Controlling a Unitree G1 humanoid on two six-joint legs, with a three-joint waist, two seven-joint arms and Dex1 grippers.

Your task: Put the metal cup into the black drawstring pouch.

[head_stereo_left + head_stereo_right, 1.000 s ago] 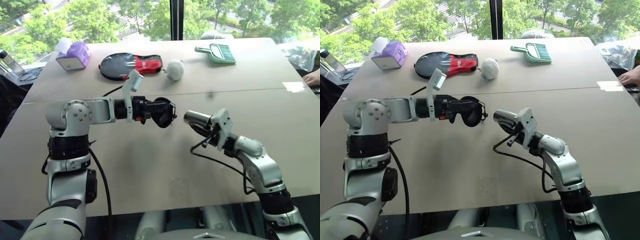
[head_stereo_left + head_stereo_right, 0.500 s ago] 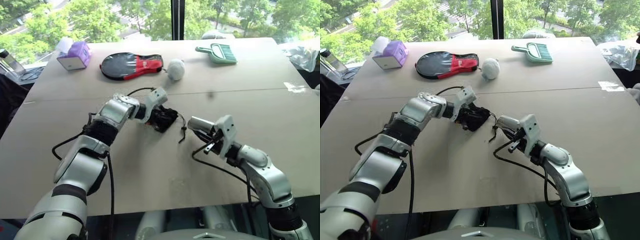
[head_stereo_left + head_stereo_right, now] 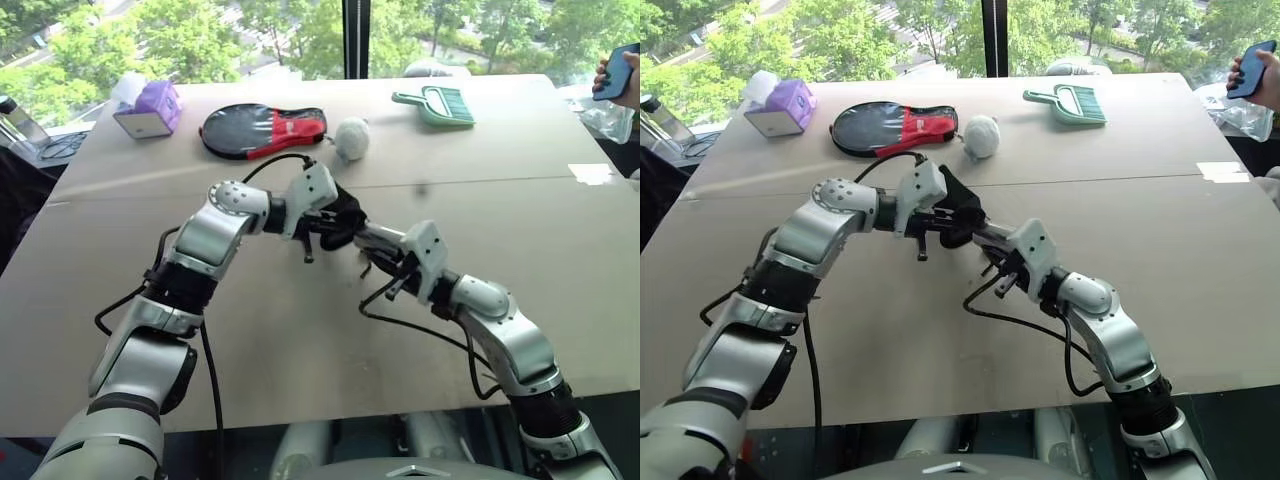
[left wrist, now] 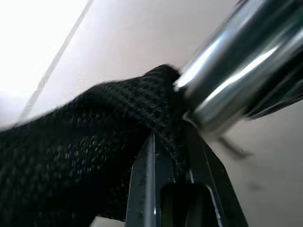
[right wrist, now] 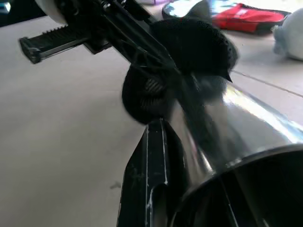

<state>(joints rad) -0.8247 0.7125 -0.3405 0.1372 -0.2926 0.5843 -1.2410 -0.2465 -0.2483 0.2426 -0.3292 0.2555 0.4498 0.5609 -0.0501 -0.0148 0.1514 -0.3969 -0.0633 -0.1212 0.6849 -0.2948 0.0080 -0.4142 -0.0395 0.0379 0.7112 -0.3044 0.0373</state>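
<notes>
My left gripper point(image 3: 326, 224) is shut on the black drawstring pouch point(image 3: 342, 212), held above the middle of the table. The left wrist view shows black mesh fabric point(image 4: 94, 142) pinched between its fingers point(image 4: 149, 189). The metal cup point(image 3: 380, 238) lies level in my right gripper point(image 3: 388, 250), which is shut on it, the cup's open mouth facing the wrist camera. The cup's point(image 4: 236, 61) far end presses against the pouch's edge; I cannot tell whether it is inside. In the right wrist view the pouch point(image 5: 189, 45) hangs just beyond the cup point(image 5: 236, 132).
At the back of the table point(image 3: 300, 340) lie a black-and-red paddle cover point(image 3: 262, 130), a white ball point(image 3: 350, 138), a green dustpan brush point(image 3: 435, 105) and a purple tissue box point(image 3: 148, 110). A person's hand holding a phone point(image 3: 615, 72) is at the far right.
My left wrist rolled and dropped a little, swinging the pouch around. The right gripper carried the cup left until it met the pouch. A hand with a phone appeared at the right.
</notes>
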